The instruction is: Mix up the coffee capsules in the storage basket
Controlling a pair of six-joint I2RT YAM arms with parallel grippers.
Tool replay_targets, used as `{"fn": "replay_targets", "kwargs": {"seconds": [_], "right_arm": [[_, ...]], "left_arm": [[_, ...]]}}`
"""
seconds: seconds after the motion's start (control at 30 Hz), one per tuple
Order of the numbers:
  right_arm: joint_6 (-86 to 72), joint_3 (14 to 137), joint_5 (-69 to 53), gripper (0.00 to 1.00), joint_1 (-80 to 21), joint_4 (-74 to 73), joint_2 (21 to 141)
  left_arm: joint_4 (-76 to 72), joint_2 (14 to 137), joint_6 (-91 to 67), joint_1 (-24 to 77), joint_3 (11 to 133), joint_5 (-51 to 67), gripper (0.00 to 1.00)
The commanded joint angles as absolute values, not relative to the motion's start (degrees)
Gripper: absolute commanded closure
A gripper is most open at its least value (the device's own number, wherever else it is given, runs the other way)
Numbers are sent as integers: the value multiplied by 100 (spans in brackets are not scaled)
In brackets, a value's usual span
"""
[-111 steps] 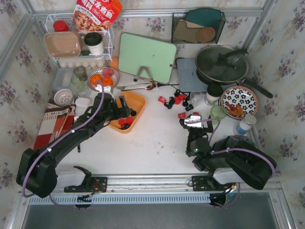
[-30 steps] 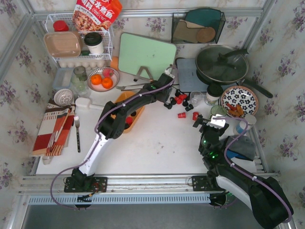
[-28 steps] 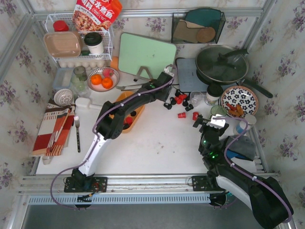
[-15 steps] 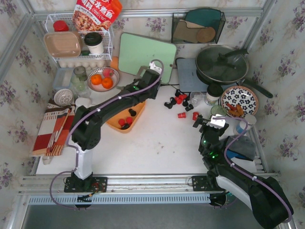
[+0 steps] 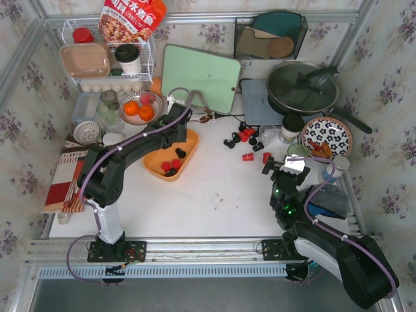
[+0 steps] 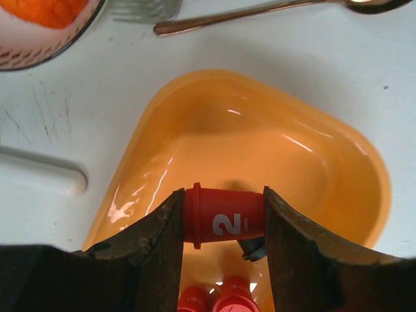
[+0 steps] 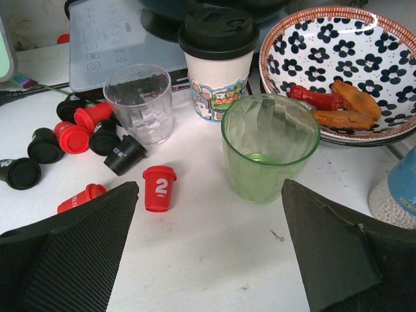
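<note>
My left gripper (image 5: pixel 179 128) hangs over the far end of the orange storage basket (image 5: pixel 187 145), shut on a red coffee capsule (image 6: pixel 224 223) marked "2", held sideways above the basket floor (image 6: pixel 260 149). Under it lie a black capsule (image 6: pixel 252 247) and two red ones (image 6: pixel 195 300). Several more red and black coffee capsules (image 5: pixel 240 136) are scattered on the white table to the right. My right gripper (image 5: pixel 285 168) stands open near them, with a red capsule (image 7: pixel 158 188) just beyond its left finger (image 7: pixel 71 247) and nothing between the fingers.
A green glass (image 7: pixel 270 146), a clear glass (image 7: pixel 138 101) and a lidded paper cup (image 7: pixel 218 58) stand by the loose capsules. The flowered plate (image 5: pixel 327 138) and pan (image 5: pixel 302 88) sit right. A bowl of oranges (image 5: pixel 140 107), a spoon (image 5: pixel 188 119) and a green board (image 5: pixel 198 77) lie behind the basket.
My left arm has swung left from the loose capsules to above the basket's far end, carrying the red capsule. The right arm has moved a little right and down.
</note>
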State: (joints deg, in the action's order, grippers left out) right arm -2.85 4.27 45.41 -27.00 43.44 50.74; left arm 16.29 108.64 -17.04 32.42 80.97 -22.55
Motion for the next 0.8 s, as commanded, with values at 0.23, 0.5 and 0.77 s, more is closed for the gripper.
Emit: {"fn": "replay_targets", "kwargs": {"seconds": [0.23,0.5,0.77], "right_arm": [[-316,484,4546,0,-2705,4482,5193],[-316,484,4545,0,-2700,4484,5209],[-316,492,4548,0,-2699,4472,5200]], "left_arm": [[1855,10842,-2521,2982,7936,-2307,38],[1634,10533,-2881,2883,7618,-2170,35],[1252,10154,-2918,2891,7353,-1900,34]]}}
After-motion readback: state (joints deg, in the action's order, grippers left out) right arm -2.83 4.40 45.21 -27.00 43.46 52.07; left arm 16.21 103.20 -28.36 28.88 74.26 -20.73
